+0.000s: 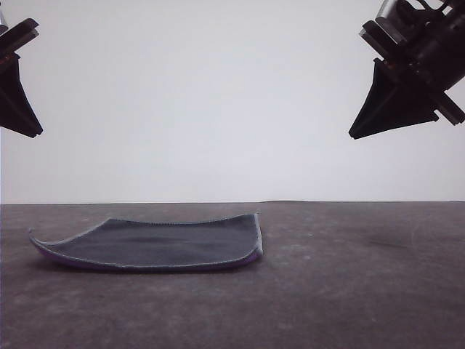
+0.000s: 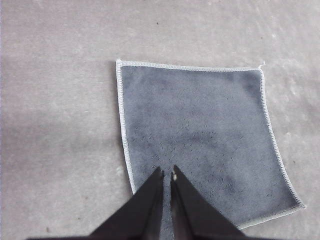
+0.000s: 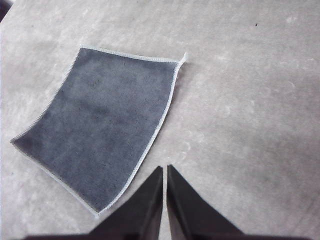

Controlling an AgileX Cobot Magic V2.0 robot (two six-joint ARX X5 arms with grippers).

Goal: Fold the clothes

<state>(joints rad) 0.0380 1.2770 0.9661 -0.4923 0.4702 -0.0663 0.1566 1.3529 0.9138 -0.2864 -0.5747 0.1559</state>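
The clothes (image 1: pixel 152 245) are one small rectangular cloth lying flat on the table, left of centre, dark grey face up with a pale stitched edge and a thin purple line showing under its raised corners. The cloth (image 2: pixel 200 135) lies spread out below my left gripper (image 2: pixel 167 172), whose fingers are shut and empty. In the front view my left gripper (image 1: pixel 33 132) hangs high at the left edge. My right gripper (image 1: pixel 354 136) hangs high at the upper right, shut and empty. The right gripper (image 3: pixel 165 169) is above bare table beside the cloth (image 3: pixel 105 120).
The table (image 1: pixel 349 276) is a dark grey mottled surface with bare room to the right of the cloth and in front of it. A plain white wall (image 1: pixel 218 94) stands behind the table's far edge.
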